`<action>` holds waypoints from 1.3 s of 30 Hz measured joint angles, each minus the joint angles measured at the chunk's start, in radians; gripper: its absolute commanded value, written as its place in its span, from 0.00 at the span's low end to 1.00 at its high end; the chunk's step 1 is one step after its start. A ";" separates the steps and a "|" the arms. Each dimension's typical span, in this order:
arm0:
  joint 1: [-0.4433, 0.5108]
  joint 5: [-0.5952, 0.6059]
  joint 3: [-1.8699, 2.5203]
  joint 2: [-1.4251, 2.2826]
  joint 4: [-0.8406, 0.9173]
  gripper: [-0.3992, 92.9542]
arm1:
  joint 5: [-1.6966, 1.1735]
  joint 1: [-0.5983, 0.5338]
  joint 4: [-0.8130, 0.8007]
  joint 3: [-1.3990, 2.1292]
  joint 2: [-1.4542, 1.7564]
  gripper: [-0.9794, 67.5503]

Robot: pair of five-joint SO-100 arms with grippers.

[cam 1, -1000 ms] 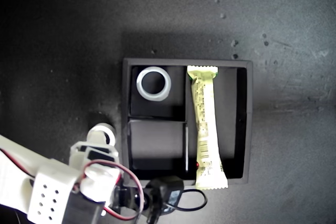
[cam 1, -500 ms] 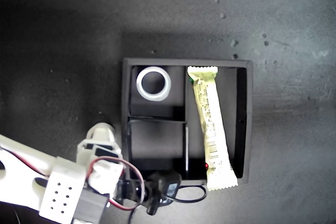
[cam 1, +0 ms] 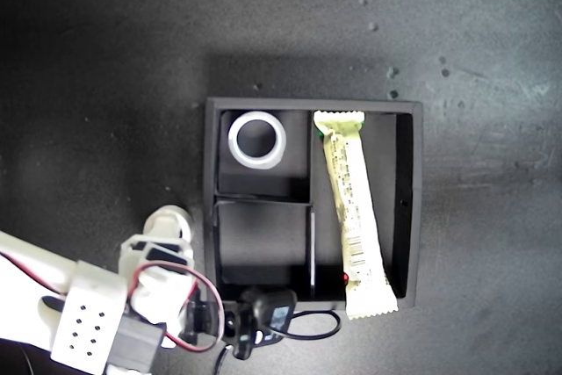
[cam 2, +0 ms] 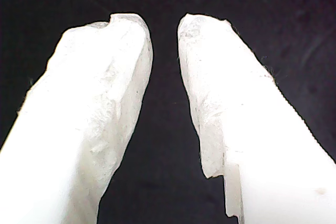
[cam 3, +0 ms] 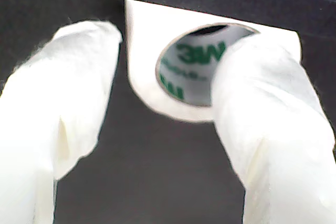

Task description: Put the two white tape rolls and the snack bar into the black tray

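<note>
Judging by its look, the tape roll (cam 3: 144, 77) at my second gripper (cam 3: 168, 38) is taken to be light, stiff and smooth-sided. It is best held across its wall, with one finger through the hole. In the second wrist view it is seen lying flat just beside the outer wall of the tray (cam 1: 211, 217), not inside it. One finger (cam 3: 252, 93) appears to be set in the hole, while the other is kept clear of the roll's outside, so the jaws are parted and no squeeze is shown.

My first gripper (cam 2: 164, 24) is shown parted over dark surface, with nothing between its fingers.

The other tape roll (cam 1: 257, 140) is lying flat in a small compartment. The snack bar (cam 1: 351, 208) is laid in the long compartment, with one crimped end riding over the wall at the exterior view's bottom. Its wrapper is judged slick and bendable, so a hold at mid-length is advised.
</note>
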 measured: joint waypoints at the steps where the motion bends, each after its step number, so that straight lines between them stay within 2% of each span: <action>1: 0.006 -0.003 -0.003 0.000 0.000 0.14 | 0.000 0.000 -0.002 0.002 0.000 0.06; 10: 0.034 -0.032 -0.032 -0.003 0.049 0.14 | 0.000 -0.021 -0.028 0.026 0.000 0.05; 22: 0.037 -0.021 -0.466 -0.236 0.327 0.16 | 0.000 -0.041 -0.029 0.041 0.000 0.05; 39: 0.081 -0.074 -0.400 -0.210 0.342 0.17 | 0.000 -0.072 -0.037 0.041 0.000 0.05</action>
